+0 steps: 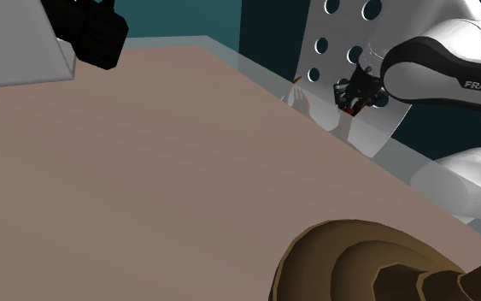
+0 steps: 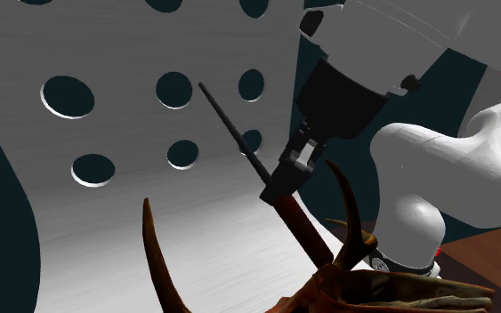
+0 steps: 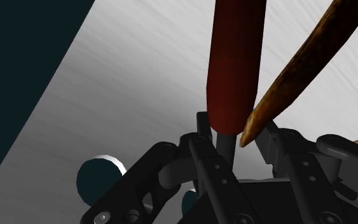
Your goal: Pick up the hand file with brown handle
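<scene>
Reddish-brown and smooth, the handle of the hand file [image 2: 303, 229] slants across the middle of the second exterior view. Its thin dark blade runs up toward the upper left, in front of a grey panel [image 2: 133, 240] pierced with round holes. The black gripper [image 2: 286, 182] comes down from the upper right on the white arm [image 2: 435, 169] and sits right at the joint where blade meets handle. Whether it is clamped on the file or only around it, I cannot tell. The lower end of the handle reaches down among curved brown antler prongs [image 2: 351, 213] in the lower middle of that frame, and it is unclear whether it rests on them.

In the wrist view the hand file [image 3: 234, 63] stands just ahead of the gripper [image 3: 236, 135]. Its rounded handle end narrows into a dark shank that passes back into the gripper. One antler prong [image 3: 298, 70] crosses close beside the handle, its tip nearly at the shank, with the grey panel behind.

In the shoulder view the gripper [image 1: 355, 92] is in the upper right, against the holed panel [image 1: 341, 34] at the far edge of the pinkish-brown counter [image 1: 161, 188]. A black block [image 1: 93, 30] and a grey box [image 1: 16, 51] occupy the upper left, well apart from the gripper. A brown ridged shape [image 1: 358, 261] bulks in the lower right.
</scene>
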